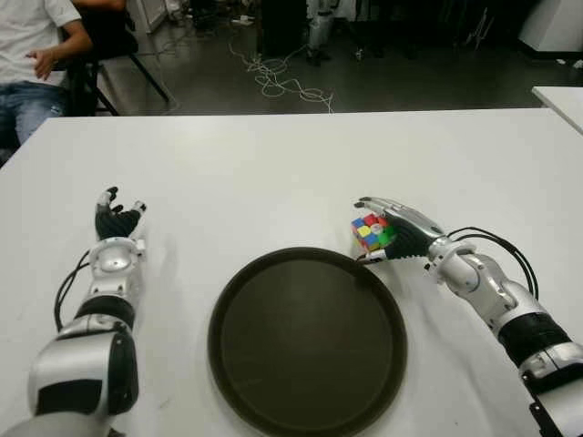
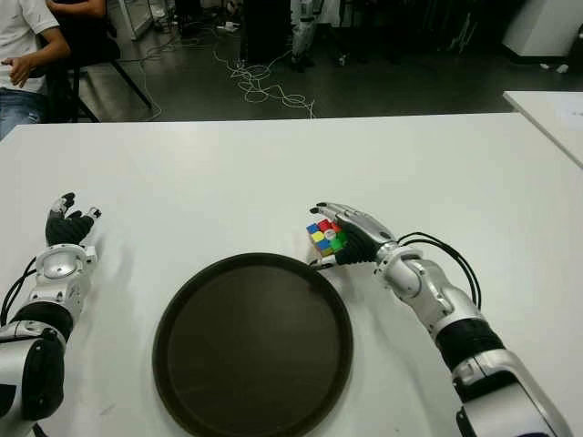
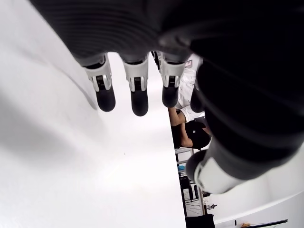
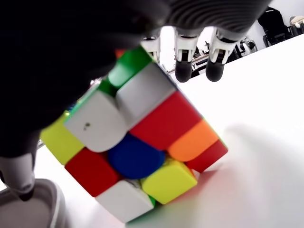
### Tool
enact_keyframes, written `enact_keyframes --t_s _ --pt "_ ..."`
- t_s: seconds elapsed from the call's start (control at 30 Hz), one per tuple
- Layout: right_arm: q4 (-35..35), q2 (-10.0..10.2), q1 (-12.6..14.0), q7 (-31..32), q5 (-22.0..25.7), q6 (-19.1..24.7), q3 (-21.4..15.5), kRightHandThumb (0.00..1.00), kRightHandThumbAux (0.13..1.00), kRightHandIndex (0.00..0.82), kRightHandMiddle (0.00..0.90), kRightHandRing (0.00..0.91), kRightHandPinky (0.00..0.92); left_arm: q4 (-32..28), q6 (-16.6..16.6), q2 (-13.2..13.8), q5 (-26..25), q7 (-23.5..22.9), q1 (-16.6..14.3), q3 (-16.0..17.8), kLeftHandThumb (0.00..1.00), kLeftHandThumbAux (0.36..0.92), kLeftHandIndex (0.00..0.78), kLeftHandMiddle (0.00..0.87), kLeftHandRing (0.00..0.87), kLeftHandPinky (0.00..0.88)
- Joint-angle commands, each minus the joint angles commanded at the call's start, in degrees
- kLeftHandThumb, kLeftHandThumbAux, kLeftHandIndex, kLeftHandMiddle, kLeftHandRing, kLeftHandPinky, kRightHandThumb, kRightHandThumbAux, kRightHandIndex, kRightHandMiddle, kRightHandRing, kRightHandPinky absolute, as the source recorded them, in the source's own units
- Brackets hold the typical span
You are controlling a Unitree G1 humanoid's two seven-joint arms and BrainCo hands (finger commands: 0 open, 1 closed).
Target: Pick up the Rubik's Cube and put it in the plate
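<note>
The Rubik's Cube [image 1: 373, 232] stands on the white table [image 1: 291, 164] just beyond the right rim of the round dark plate [image 1: 307, 339]. My right hand [image 1: 393, 229] is cupped around the cube from the right. Its fingers [image 4: 183, 66] reach straight out along the cube's far side, not curled down, and the thumb [image 1: 372, 259] lies on the near side by the plate's rim. In the right wrist view the cube [image 4: 135, 147] presses against the palm and its lower edge touches the table. My left hand [image 1: 117, 223] shows far left of the plate, fingers spread, holding nothing.
A seated person [image 1: 32, 55] is at the far left behind the table. Cables [image 1: 282, 82] lie on the floor beyond the far edge. A second white table [image 1: 565, 96] shows at the right.
</note>
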Motion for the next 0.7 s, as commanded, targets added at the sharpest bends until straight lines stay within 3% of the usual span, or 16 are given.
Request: enact_keyframes --t_s 0.7 --pt "0.4 0.2 -0.5 0.1 0.0 1.2 0.4 0.0 0.539 0.0 0.0 0.0 0.022 -0.1 -0.1 0.0 0.0 0.1 0.1 0.0 0.043 0.745 0.048 0.063 0.07 0.079"
